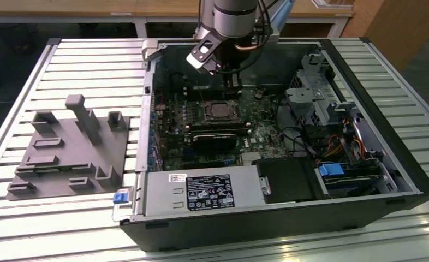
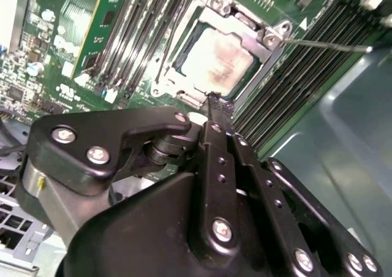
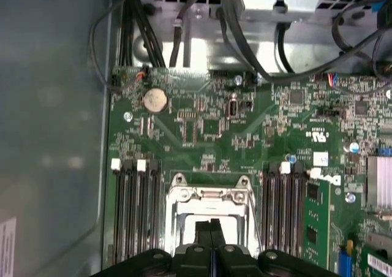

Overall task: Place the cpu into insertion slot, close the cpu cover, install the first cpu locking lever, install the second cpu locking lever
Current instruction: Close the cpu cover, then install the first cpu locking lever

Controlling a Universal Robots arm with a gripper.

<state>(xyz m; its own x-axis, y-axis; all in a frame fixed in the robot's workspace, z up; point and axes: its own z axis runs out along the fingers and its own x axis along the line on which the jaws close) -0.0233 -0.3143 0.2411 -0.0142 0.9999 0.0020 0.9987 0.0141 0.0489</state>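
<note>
My gripper (image 2: 212, 102) hangs over the socket, fingers pinched together and empty. The chip (image 2: 217, 59) is seated and the cover (image 2: 267, 42) is down, but one lever (image 2: 324, 44) looks unlatched.

silver-grey cylindrical arm (image 1: 233, 16) with looping cables (image 1: 257, 41); black gripper (image 2: 213, 102) linkages studded with silver screws (image 2: 222, 230), one yellow mark (image 2: 40, 182)

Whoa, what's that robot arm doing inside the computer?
The robot arm's gripper is reaching down into an open computer case, over the green motherboard. The cpu already sits in its socket, and the cpu cover lies down around it. The gripper is shut, holding nothing, with its tips right at the cover's edge.
</note>
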